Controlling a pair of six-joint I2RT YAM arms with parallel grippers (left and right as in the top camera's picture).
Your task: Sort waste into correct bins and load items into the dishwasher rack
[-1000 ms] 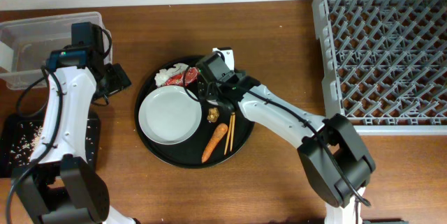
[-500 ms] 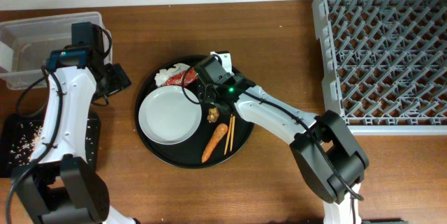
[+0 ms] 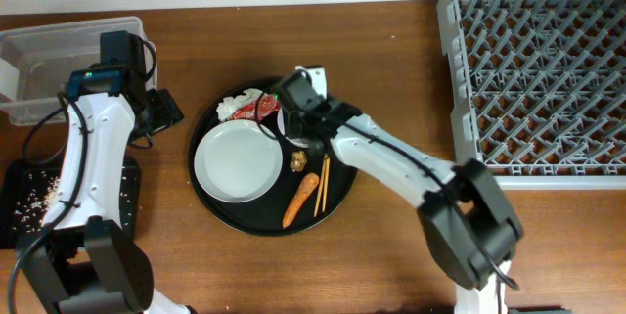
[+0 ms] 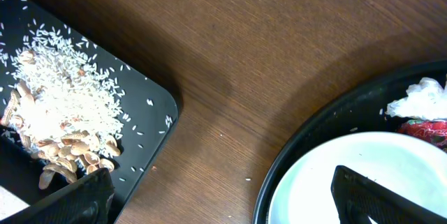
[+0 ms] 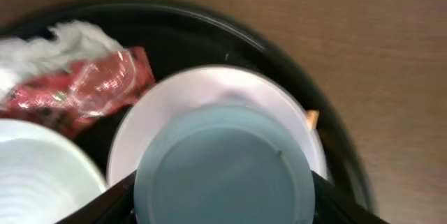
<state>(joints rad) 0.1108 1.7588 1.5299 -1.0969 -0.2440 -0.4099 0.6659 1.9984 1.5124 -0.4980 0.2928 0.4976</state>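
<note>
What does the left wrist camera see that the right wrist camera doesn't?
Only the left wrist camera: a pile of rice and nut shells on the flat black tray. Only the right wrist camera: a light-blue cup held above a small bowl. Both: the red wrapper, the white tissue, the white plate and the round black tray under them.
</note>
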